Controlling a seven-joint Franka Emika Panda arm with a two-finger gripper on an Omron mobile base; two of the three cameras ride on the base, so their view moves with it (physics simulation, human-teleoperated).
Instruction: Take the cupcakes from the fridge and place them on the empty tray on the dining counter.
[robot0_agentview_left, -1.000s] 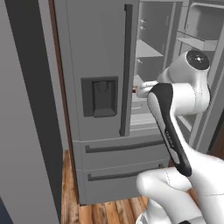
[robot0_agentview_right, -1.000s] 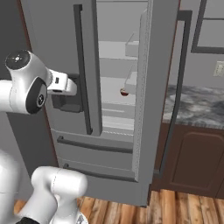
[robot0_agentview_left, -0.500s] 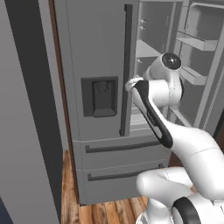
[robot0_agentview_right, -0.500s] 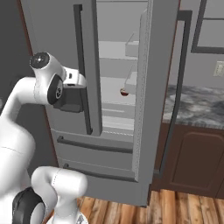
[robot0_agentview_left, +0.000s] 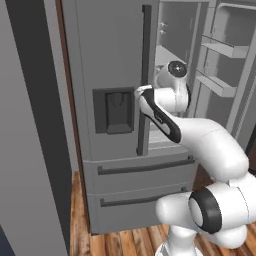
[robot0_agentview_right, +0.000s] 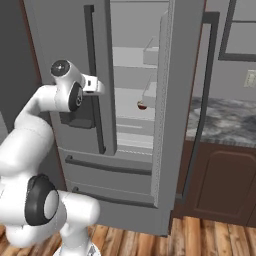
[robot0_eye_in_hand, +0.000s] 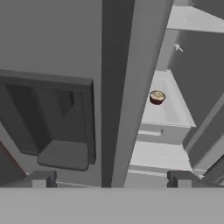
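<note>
**Gripper open at fridge door edge; cupcake on inner shelf**

The fridge (robot0_agentview_left: 115, 75) stands with its right door swung open and its left door closed. The arm is folded up in front of the closed left door, beside the dark dispenser recess (robot0_agentview_left: 117, 111) and the long vertical handle (robot0_agentview_left: 145, 80). In the hand view the gripper (robot0_eye_in_hand: 111, 179) has its jaws spread wide with nothing between them, and looks along the edge of the closed door into the open compartment. One cupcake (robot0_eye_in_hand: 157, 97), tan-topped in a dark wrapper, sits on a pale grey shelf (robot0_eye_in_hand: 168, 111) inside, well apart from the fingertips (robot0_eye_in_hand: 41, 178). The right base view shows a cupcake on that shelf too, close to the open door.
</note>
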